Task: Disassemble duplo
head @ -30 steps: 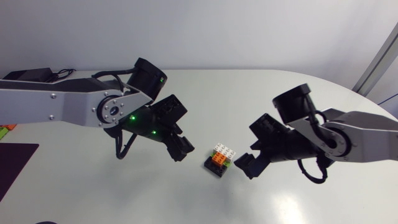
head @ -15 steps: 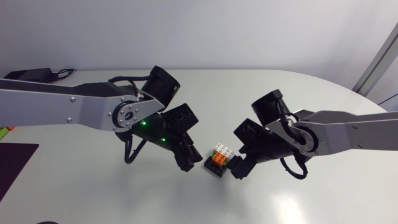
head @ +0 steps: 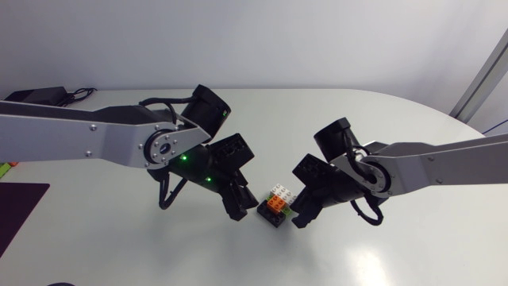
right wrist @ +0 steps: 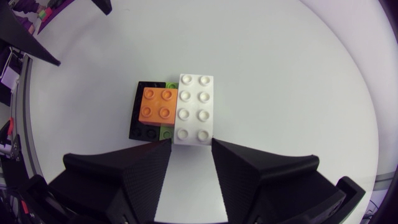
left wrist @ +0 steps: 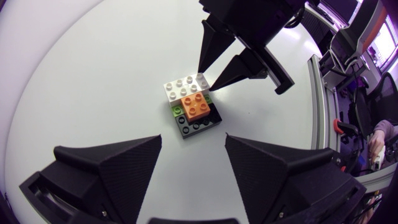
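— Both spread wide?
— Yes. Our left gripper (left wrist: 193,138) hangs just short of the stack (left wrist: 194,107) on the table (left wrist: 93,81), likely to brace its base; beyond, our right gripper (right wrist: 191,149) flanks the white brick's (right wrist: 194,107) end, likely to pry it.

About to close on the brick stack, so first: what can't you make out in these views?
- Extent of the small green plastic brick: covered by the square orange plastic brick and long white plastic brick in every view.
- Whether the matte black right gripper touches the white brick: unclear in the right wrist view; in the head view the gripper itself covers that end.
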`<action>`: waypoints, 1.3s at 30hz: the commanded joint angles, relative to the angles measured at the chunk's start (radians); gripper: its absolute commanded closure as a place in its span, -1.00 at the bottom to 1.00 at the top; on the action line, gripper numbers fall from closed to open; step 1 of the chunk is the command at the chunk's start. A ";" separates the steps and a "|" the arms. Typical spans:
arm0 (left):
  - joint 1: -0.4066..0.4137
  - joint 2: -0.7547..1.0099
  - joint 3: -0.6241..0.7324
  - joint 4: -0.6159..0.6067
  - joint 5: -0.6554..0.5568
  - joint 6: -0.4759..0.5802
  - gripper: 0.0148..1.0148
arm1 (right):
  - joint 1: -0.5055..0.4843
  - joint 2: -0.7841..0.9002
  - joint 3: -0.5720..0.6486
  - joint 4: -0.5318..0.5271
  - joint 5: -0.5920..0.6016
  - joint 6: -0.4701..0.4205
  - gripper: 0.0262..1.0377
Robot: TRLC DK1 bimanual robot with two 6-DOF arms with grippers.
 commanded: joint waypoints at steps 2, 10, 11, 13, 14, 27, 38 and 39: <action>-0.012 -0.008 0.001 -0.012 0.022 0.020 -0.40 | 0.011 0.037 0.015 0.007 -0.001 -0.021 0.35; -0.024 -0.025 -0.001 -0.033 0.059 0.025 -0.40 | 0.035 0.038 0.017 0.004 0.022 -0.009 0.48; -0.022 -0.026 -0.002 -0.035 0.059 0.026 -0.40 | 0.035 0.032 0.017 0.004 0.022 -0.007 0.52; -0.022 -0.031 -0.005 -0.037 0.059 0.029 -0.40 | 0.037 0.020 0.019 -0.002 0.022 -0.006 0.52; -0.022 -0.034 -0.007 -0.037 0.059 0.031 -0.40 | 0.037 0.011 0.019 -0.002 0.022 -0.004 0.52; -0.032 -0.016 -0.016 -0.035 0.059 0.040 -0.40 | 0.069 -0.075 0.045 -0.066 0.028 0.037 0.52; -0.036 0.044 -0.002 -0.035 0.056 0.040 -0.40 | 0.123 -0.112 0.065 -0.094 0.028 0.066 0.52; -0.036 0.055 0.001 -0.035 0.049 0.040 -0.40 | 0.126 -0.115 0.066 -0.099 0.028 0.068 0.52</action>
